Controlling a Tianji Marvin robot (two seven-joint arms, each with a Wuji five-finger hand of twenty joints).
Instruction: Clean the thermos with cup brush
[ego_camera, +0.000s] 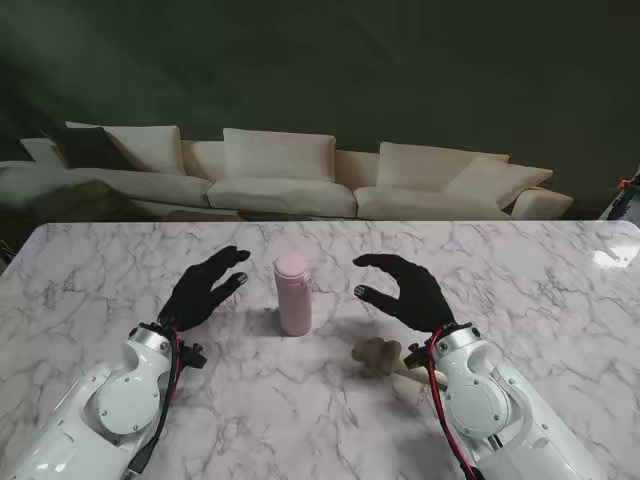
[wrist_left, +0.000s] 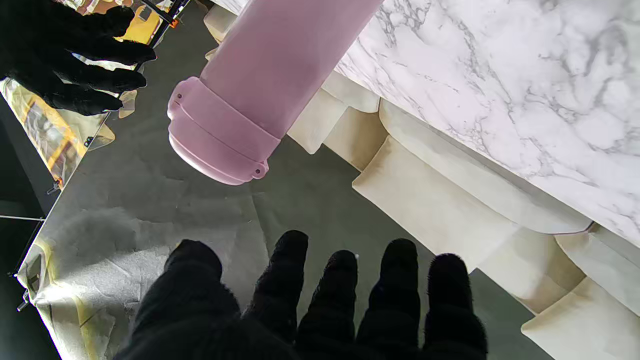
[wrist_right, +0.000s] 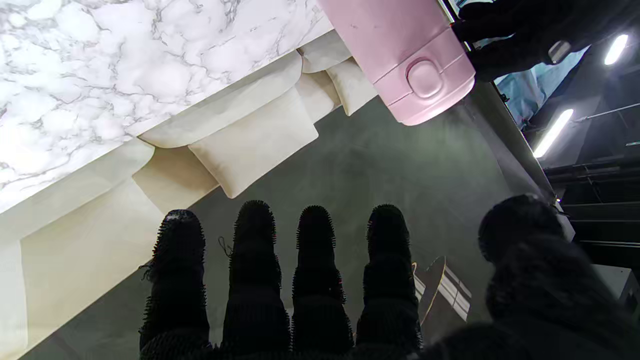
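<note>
While one thermos (ego_camera: 293, 293) and one brush (ego_camera: 378, 356) wait, left hand (ego_camera: 205, 288) and right hand (ego_camera: 405, 290) hover released.

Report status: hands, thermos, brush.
Left hand and right hand open, flanking the thermos, neither touching. Thermos upright, lid on. Brush lying by the right wrist. Nothing in the way.

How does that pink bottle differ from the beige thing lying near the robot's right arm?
The thermos stands upright between the two hands; the cup brush lies flat, nearer to me, beside the right wrist. The thermos is pink and smooth with its lid on; the brush is beige with a lumpy head, its handle partly hidden under the arm. Both rest on the marble table, untouched.
</note>
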